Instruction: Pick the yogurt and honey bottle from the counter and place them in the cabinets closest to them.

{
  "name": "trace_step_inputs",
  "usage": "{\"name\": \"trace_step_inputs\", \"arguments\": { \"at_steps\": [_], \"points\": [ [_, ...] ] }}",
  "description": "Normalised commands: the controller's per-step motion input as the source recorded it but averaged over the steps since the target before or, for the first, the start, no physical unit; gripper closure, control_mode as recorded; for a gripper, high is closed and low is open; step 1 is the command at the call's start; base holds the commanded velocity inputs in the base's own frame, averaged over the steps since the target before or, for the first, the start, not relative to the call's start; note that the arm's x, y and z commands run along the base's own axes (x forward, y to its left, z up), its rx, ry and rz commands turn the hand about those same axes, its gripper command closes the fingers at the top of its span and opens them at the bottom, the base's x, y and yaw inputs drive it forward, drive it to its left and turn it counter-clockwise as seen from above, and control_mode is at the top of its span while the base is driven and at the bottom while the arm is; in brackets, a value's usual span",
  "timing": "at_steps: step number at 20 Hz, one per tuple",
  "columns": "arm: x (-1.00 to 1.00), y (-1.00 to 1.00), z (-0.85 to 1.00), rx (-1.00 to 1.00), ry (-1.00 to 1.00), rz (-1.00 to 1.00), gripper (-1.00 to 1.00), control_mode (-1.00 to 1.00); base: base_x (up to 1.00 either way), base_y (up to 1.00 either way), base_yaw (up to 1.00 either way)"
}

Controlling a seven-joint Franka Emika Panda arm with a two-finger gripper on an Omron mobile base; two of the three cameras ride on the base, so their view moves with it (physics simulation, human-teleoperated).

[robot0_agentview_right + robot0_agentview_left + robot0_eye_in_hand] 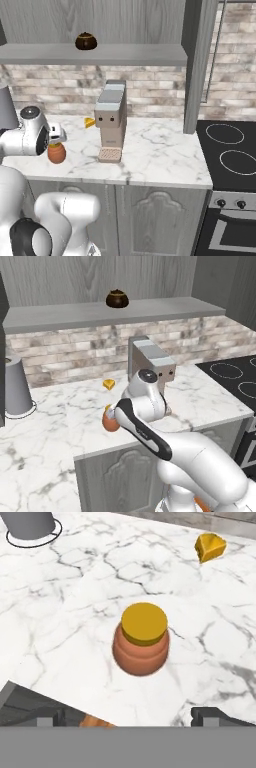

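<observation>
I'm lined up above the honey bottle (142,643) with my gripper (132,716) spread wide, so next I'd descend and close around it.

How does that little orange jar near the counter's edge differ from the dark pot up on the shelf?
The honey bottle is orange-brown with a flat yellow lid; the dark pot is dark brown with a small knob on top. The honey bottle stands on the counter near its front edge; the dark pot sits up on the cabinet shelf. Both are small, round and upright.
</observation>
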Motion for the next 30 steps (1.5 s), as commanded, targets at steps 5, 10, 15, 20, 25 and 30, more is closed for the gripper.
{"name": "trace_step_inputs", "arguments": {
  "at_steps": [5, 10, 15, 20, 25, 30],
  "points": [
    [0.36, 0.03, -0.13, -0.02, 0.00, -0.02, -1.00, -1.00, 0.00, 0.00, 0.00],
    [0.31, 0.09, -0.14, 0.00, 0.00, -0.01, -1.00, -1.00, 0.00, 0.00, 0.00],
    [0.19, 0.14, -0.14, 0.00, 0.00, 0.00, -1.00, -1.00, 0.00, 0.00, 0.00],
    [0.17, 0.14, -0.18, 0.00, 0.00, 0.00, -1.00, -1.00, 0.00, 0.00, 0.00],
    [0.21, 0.11, -0.19, 0.00, 0.00, 0.00, -1.00, -1.00, 0.00, 0.00, 0.00],
    [0.23, 0.09, -0.17, 0.00, 0.00, 0.00, -1.00, -1.00, 0.00, 0.00, 0.00]
  ]
}}
